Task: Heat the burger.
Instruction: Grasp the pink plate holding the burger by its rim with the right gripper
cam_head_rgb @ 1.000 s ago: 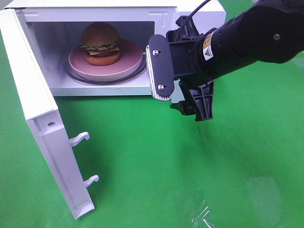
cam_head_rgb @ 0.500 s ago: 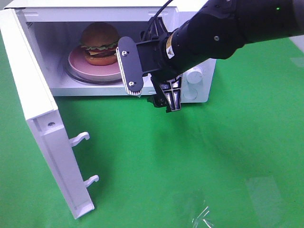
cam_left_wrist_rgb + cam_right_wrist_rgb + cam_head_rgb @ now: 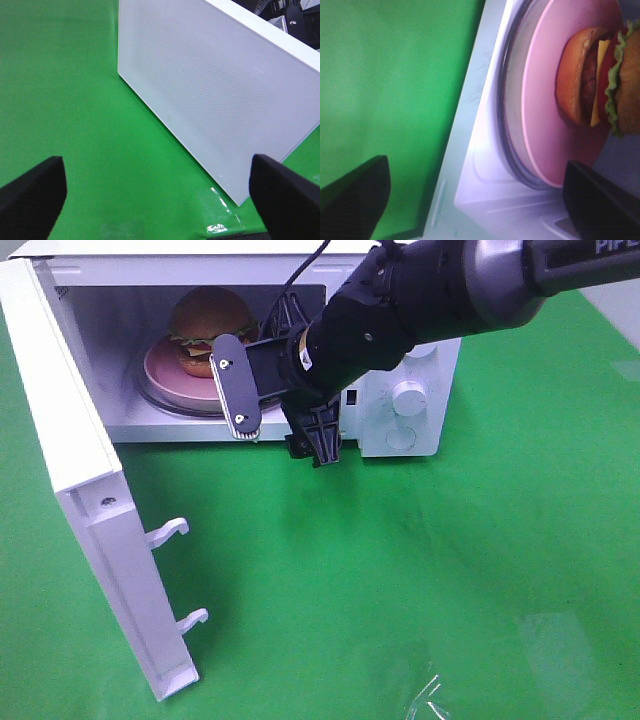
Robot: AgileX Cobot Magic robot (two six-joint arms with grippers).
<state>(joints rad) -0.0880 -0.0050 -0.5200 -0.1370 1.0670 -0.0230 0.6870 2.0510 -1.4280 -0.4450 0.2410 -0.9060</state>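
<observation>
The burger [image 3: 207,322] sits on a pink plate [image 3: 165,370] inside the open microwave [image 3: 428,360]. My right gripper [image 3: 279,414] hangs open at the front of the cavity, just right of the plate, one pale finger [image 3: 237,392] toward the burger. In the right wrist view the burger [image 3: 600,75] and plate [image 3: 545,100] lie ahead of the open right gripper [image 3: 477,200], on the glass turntable [image 3: 512,130]. The left gripper [image 3: 157,200] is open, facing the outer face of the microwave door [image 3: 215,95]. The exterior high view does not show it.
The microwave door [image 3: 90,490] stands swung out at the left, its two latch hooks [image 3: 170,531] pointing right. A round knob [image 3: 407,395] is on the control panel. Green cloth [image 3: 420,570] covers the table, with a shiny crinkled patch [image 3: 430,695] near the front.
My right arm has moved left from in front of the control panel to the cavity opening, nearer the plate. Burger, plate and door have not moved.
</observation>
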